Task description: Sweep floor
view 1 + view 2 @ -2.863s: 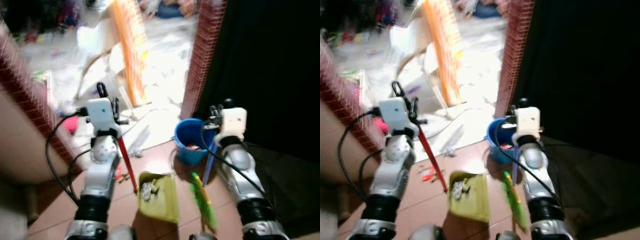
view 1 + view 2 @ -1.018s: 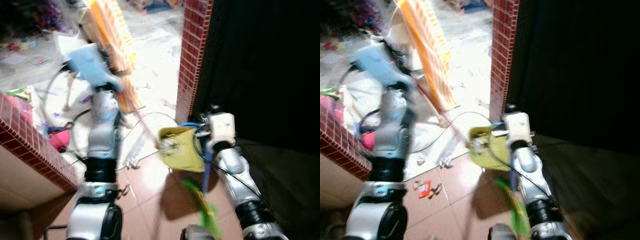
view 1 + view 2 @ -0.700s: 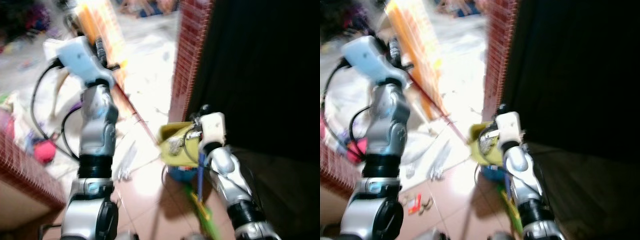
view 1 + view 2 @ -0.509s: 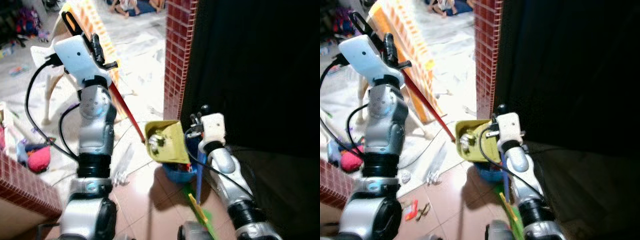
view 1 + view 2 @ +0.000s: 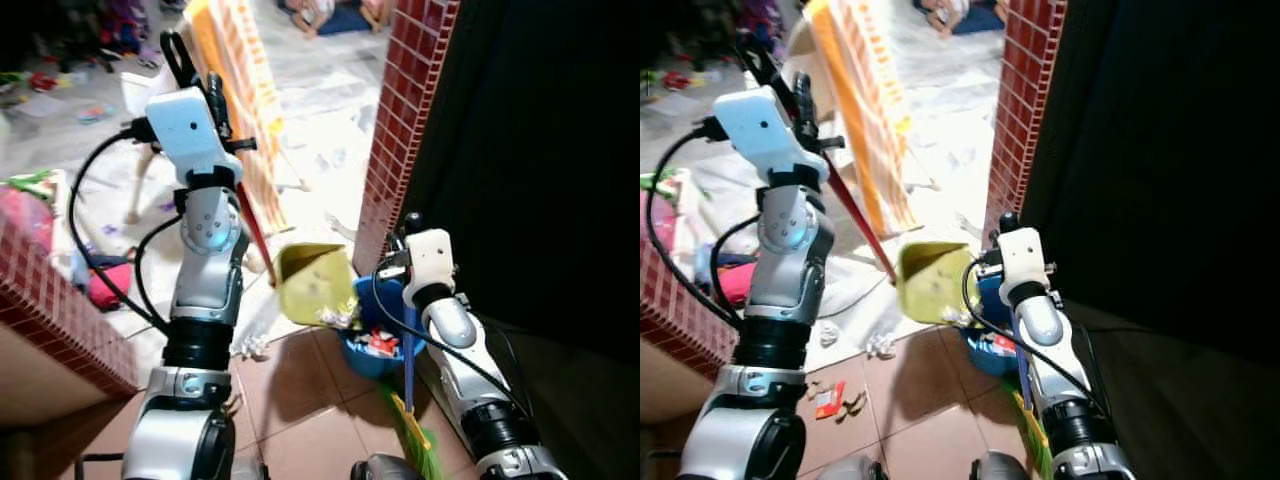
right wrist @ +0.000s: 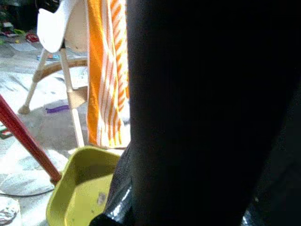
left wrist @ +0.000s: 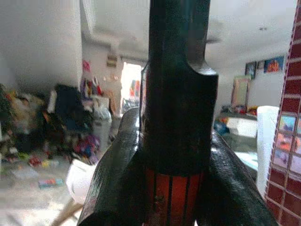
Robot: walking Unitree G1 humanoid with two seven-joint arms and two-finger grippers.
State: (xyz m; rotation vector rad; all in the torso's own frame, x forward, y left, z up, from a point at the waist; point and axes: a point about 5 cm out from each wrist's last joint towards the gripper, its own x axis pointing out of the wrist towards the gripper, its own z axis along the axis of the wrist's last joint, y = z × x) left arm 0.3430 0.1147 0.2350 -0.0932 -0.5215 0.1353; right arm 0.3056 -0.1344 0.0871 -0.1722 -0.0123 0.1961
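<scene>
We hold the dustpan point(image 5: 312, 285) high by its red handle point(image 5: 250, 225), our left gripper point(image 7: 171, 188) clamped round it, tipping the pan's mouth down over the blue bucket point(image 5: 378, 345) so the sweepings drop in. Our right gripper point(image 5: 408, 232) steadies the broom point(image 5: 408, 360) upright just beside the bucket; its fingers are closed round the handle. Scraps still lie on the tiled floor point(image 5: 930, 390) near the brick pillar point(image 5: 400, 130).

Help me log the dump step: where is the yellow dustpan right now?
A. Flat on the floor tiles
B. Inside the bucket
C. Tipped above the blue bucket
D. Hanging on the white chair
C: the yellow dustpan is held up on its red handle, tilted, with debris sliding off its lower edge over the blue bucket.
</scene>
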